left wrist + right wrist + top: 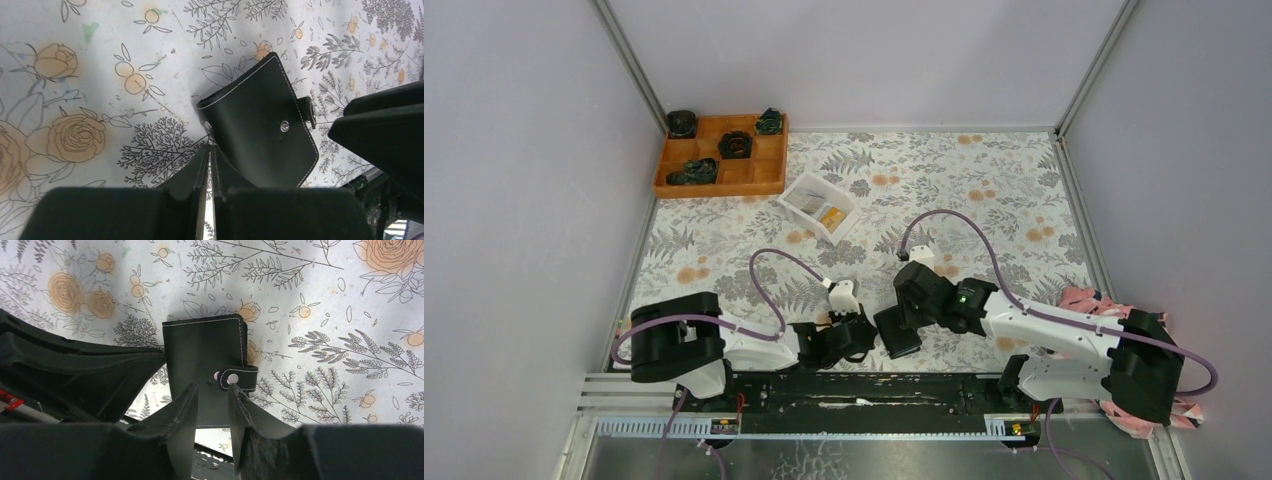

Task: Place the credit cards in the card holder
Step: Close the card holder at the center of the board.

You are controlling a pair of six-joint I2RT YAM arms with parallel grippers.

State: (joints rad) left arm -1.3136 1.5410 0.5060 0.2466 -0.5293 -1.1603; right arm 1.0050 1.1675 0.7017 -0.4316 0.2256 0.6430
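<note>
The black stitched leather card holder point(200, 345) lies on the floral tabletop point(310, 290) beneath the half-spread right end effector point(212, 389). Its corner sits just ahead of the left end effector point(209, 148), which is narrowed to a slit and holds nothing.

The card holder point(898, 333) is a small black folding wallet with pale stitching along its edges. It is folded shut, and a short strap with a metal snap wraps round one edge, with a second snap stud on the cover near it. It seems to lie flat. In the right wrist view the card holder point(205, 352) sits just ahead of the right gripper point(212, 390), running back under its fingertips, strap beside the right finger. In the left wrist view one corner of the card holder point(260, 120) is just past the tips of the left gripper point(209, 146).

The credit cards point(829, 216), one whitish-grey and one orange-yellow, lie in a white tray point(835, 190), well apart from both grippers and further out on the table.
</note>
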